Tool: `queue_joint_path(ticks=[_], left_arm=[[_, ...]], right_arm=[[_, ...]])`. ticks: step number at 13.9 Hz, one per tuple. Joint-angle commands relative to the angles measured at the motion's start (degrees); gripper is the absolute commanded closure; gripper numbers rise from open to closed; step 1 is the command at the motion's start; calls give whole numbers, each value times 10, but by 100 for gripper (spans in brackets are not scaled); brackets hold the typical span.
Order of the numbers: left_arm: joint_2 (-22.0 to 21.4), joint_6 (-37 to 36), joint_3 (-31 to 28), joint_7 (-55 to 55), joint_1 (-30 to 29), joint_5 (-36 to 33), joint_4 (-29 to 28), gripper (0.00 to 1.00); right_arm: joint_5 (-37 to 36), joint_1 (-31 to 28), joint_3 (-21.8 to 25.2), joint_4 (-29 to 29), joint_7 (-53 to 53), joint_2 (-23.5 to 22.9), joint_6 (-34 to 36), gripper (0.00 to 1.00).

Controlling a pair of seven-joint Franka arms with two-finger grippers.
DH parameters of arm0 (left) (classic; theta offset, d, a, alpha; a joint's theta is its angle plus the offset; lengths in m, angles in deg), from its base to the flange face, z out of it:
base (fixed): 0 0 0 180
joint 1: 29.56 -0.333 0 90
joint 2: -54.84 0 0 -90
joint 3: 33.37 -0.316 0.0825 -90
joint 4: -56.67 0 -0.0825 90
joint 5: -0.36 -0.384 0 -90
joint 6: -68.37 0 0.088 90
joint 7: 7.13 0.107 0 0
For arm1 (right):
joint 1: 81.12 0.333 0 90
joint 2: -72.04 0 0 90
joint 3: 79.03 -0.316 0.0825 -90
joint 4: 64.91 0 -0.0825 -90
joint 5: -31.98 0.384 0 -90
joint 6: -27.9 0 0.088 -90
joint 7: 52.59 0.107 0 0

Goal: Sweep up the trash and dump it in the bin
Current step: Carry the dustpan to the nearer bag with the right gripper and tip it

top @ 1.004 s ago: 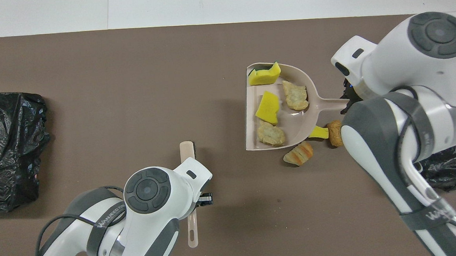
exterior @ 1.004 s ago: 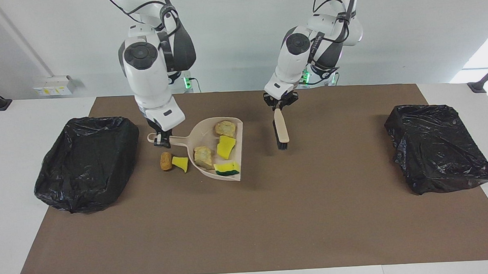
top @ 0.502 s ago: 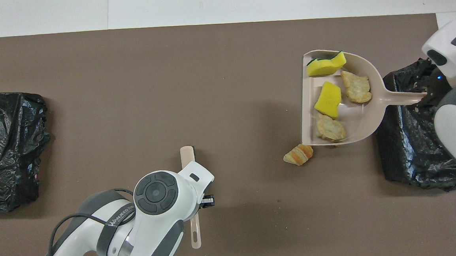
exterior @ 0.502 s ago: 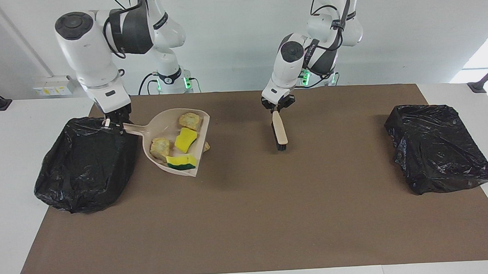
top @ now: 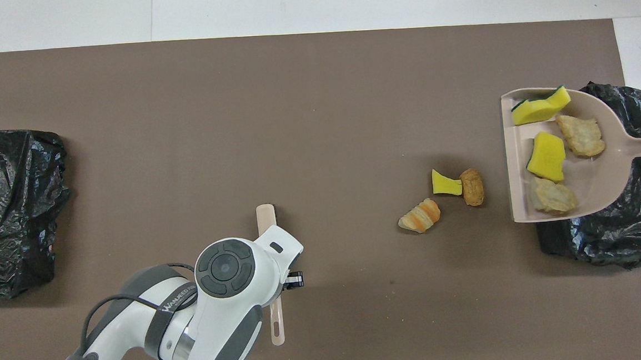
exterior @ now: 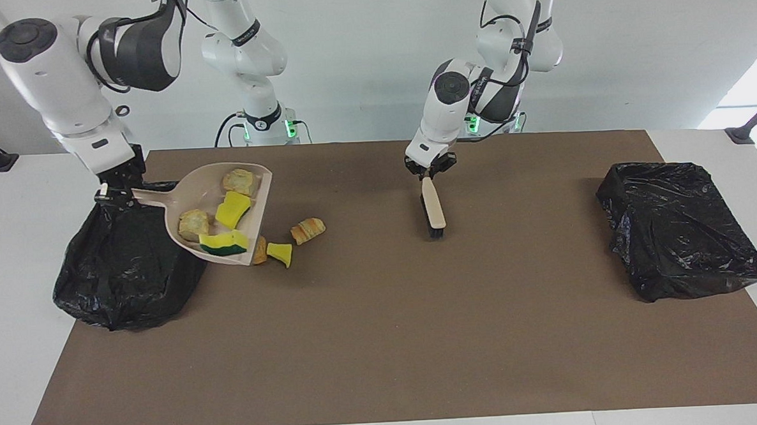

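Note:
My right gripper (exterior: 117,193) is shut on the handle of the beige dustpan (exterior: 206,196), held in the air over the edge of the black-bagged bin (exterior: 125,268) at the right arm's end. In the dustpan (top: 598,173) lie several trash scraps: two yellow sponge pieces (top: 546,156) and two bread chunks (top: 579,134). Three more trash scraps rest on the mat beside the pan: a yellow piece (top: 446,184), a tan chunk (top: 471,186) and a striped orange one (top: 421,216). My left gripper (exterior: 430,172) is shut on the beige brush (exterior: 433,207), its bristles on the mat.
A second black-bagged bin (exterior: 682,228) sits at the left arm's end of the brown mat. In the overhead view the left arm's wrist covers the middle of the brush (top: 265,217); the right gripper is outside that view.
The right arm has lifted the dustpan and carried it toward the bin at its end, uncovering three scraps left on the mat. The left arm lowered the brush a little.

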Motion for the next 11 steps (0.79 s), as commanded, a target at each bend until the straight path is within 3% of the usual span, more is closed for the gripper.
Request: queue_joint_path(ticks=[1, 3, 6, 11], left_arm=[[-6, 17, -9, 6, 12, 7, -13, 100], [-6, 21, -9, 6, 12, 7, -14, 100], [-7, 23, -9, 6, 12, 7, -16, 100], [5, 44, -9, 5, 12, 7, -20, 100]], right_arm=[[-41, -30, -8, -8, -27, 16, -3, 100], [-72, -53, -8, -23, -29, 25, -25, 100], [-96, -93, -8, -88, -46, 61, -112, 100], [-180, -109, -6, -119, -33, 78, -146, 100]])
